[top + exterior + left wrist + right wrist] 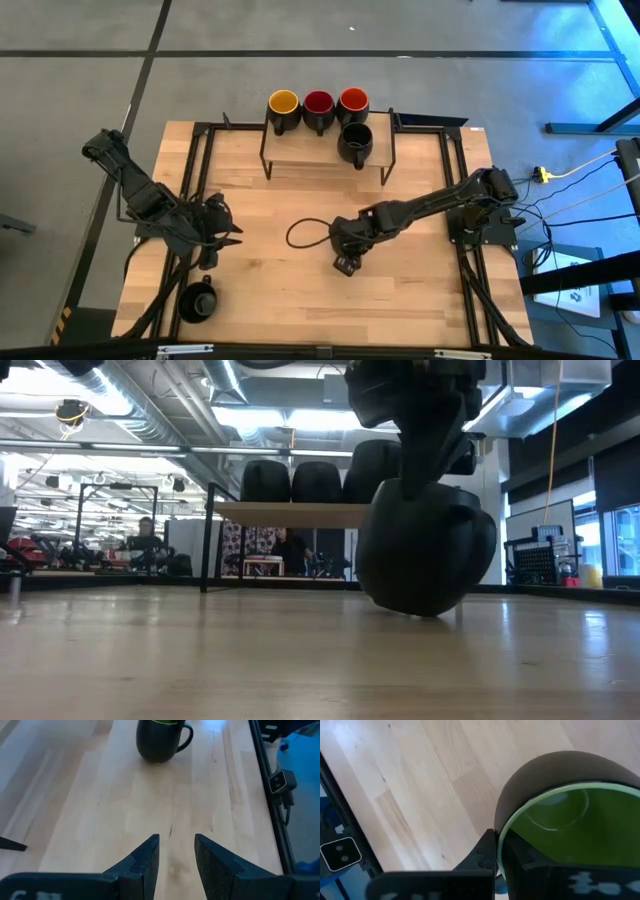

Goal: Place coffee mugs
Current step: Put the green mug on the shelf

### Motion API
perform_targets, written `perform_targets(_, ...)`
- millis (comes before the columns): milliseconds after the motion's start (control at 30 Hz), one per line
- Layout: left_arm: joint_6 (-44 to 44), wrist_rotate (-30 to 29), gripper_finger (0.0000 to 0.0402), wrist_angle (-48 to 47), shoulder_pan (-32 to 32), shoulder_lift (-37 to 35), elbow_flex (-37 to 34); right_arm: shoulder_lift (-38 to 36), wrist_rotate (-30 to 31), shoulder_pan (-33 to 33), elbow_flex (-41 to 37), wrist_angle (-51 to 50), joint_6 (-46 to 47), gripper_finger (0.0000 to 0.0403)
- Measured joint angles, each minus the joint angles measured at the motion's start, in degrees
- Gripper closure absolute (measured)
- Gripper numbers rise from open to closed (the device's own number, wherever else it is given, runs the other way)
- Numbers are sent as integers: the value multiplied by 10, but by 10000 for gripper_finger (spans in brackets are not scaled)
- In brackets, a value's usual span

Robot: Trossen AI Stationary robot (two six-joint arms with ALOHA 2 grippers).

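Note:
My right gripper (pixel 346 262) is at the table's middle, shut on a black mug with a green inside (pixel 560 815), which stands right of the middle in the low view (pixel 425 550). My left gripper (pixel 176 845) stands open over bare wood at the left (pixel 232 235), pointing toward that mug (pixel 157 742). On the wooden shelf (pixel 325 160) at the far side stand a yellow-inside mug (pixel 284 103), a red one (pixel 318 102), an orange-red one (pixel 353 100) and a black one (pixel 356 138). Another black mug (pixel 199 300) stands on the table near the left front corner. My right gripper pinches the green mug's wall at its rim (pixel 501 837), one finger inside the cup (pixel 520 857) and one outside (pixel 485 852). The fingers come from above, slanting down. The mug hangs tilted, its base low over the table; whether it touches the wood I cannot tell.
A dark cable loop (pixel 302 235) sticks out from my right wrist above the table, between the two grippers. Black frame rails (pixel 195 180) run along the table's left and right sides. A small camera box (pixel 278 780) sits on the near rail. People show in the room beyond (pixel 145 540).

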Motion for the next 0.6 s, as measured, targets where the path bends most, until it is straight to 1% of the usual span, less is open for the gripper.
perform_targets(267,0,-10,282,0,0,0,0,3,-5,0,0,2,-14,384)
perform_targets(500,-5,-10,282,0,0,0,0,11,-14,0,-3,13,-20,398)
perform_targets(600,-6,-10,282,0,0,0,0,12,-17,-1,-4,24,-19,383)
